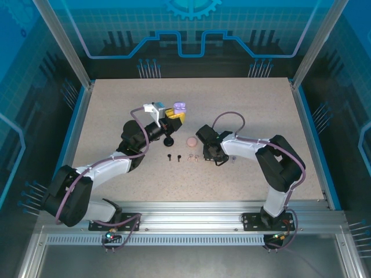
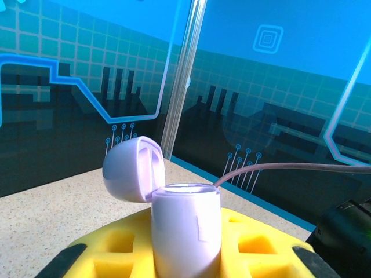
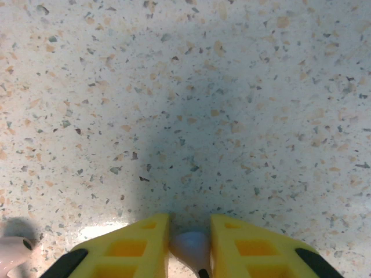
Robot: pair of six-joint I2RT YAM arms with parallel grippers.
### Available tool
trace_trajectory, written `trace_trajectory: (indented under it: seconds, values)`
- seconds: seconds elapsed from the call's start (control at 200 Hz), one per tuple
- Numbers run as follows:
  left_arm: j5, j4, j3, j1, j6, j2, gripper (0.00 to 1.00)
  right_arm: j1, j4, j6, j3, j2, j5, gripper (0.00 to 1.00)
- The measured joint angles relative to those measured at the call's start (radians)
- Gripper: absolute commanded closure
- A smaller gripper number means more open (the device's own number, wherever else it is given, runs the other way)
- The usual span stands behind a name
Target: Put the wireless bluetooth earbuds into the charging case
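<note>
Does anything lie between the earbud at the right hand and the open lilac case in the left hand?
Yes: a pink case lies on the table roughly between the earbud and the lilac case; a lifted path would probably clear it.

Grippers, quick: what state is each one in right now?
Left gripper: shut on the lilac case, lid open.
Right gripper: part open around a lilac earbud.

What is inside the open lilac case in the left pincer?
The lilac case stands open; its lid shows an empty hollow. The body's inside is hidden behind its rim.
</note>
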State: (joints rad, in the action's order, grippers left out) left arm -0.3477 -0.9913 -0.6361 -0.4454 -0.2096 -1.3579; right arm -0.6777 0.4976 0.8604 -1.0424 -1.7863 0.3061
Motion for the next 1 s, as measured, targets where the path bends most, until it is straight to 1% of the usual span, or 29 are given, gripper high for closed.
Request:
trace_trajectory:
  seconds: [0.28,0.39,0.535,0.72,1.0]
  values:
    - [0.004,0.000,0.000,-0.004,0.007,0.000,1.00,0.000,-0.006,-0.002,0.027,0.033,-0.016,0.81]
    - [0.004,-0.002,0.000,-0.005,0.010,0.000,1.00,0.000,0.016,-0.006,0.031,0.078,-0.023,0.81]
    - [0.005,-0.028,0.003,-0.005,0.011,-0.009,1.00,0.000,0.038,-0.025,0.018,0.174,-0.022,0.81]
    - [0.011,-0.084,0.005,-0.011,0.027,-0.043,1.00,0.000,0.068,-0.067,-0.069,0.274,-0.022,0.81]
    - [0.011,-0.218,0.010,-0.029,0.051,-0.097,1.00,0.000,0.089,-0.151,-0.267,0.388,-0.019,0.82]
